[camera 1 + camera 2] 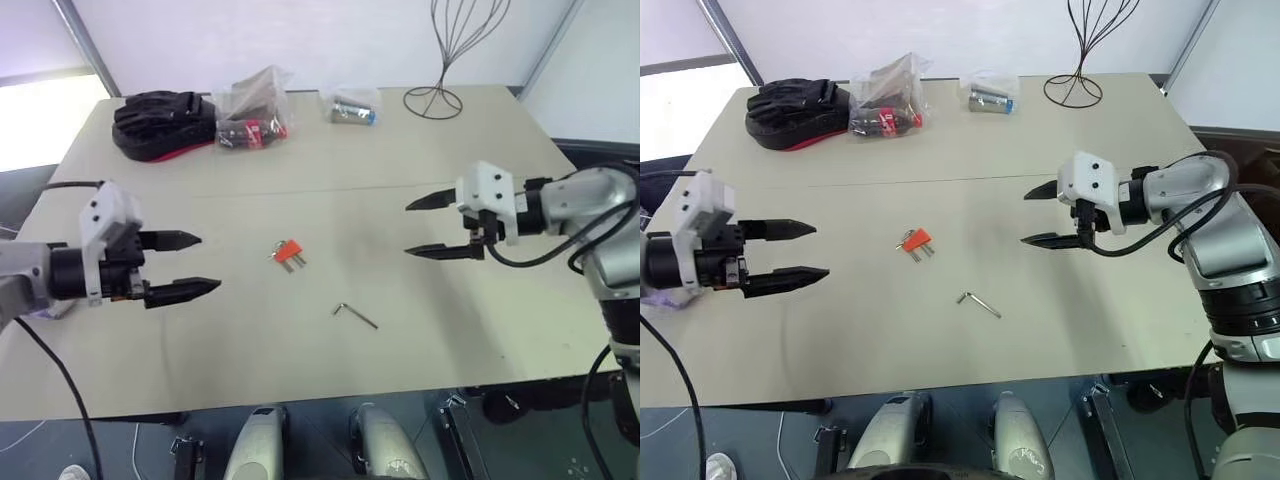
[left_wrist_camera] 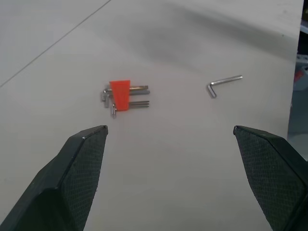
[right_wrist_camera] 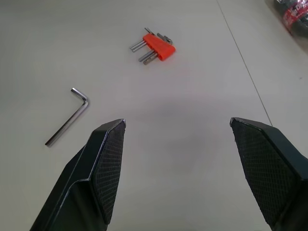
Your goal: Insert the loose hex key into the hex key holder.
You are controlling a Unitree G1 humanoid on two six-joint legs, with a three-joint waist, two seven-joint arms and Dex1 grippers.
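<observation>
The hex key holder (image 1: 287, 252), a small orange block with short grey keys sticking out, lies flat near the middle of the table (image 1: 400, 150). The loose hex key (image 1: 355, 315), a thin L-shaped grey rod, lies a little nearer the front edge and to the right of it. My left gripper (image 1: 195, 265) hovers open at the left, above the table and pointing toward the holder. My right gripper (image 1: 420, 227) hovers open at the right, pointing left. Both wrist views show the holder (image 2: 120, 95) (image 3: 159, 46) and the key (image 2: 222, 84) (image 3: 67, 122) lying ahead of the open fingers, untouched.
Along the far edge lie a black padded mitt (image 1: 160, 122), a clear bag with dark and red items (image 1: 250, 115), a small bag with a metal can (image 1: 352, 110) and a wire stand (image 1: 440, 60). A seam line crosses the tabletop.
</observation>
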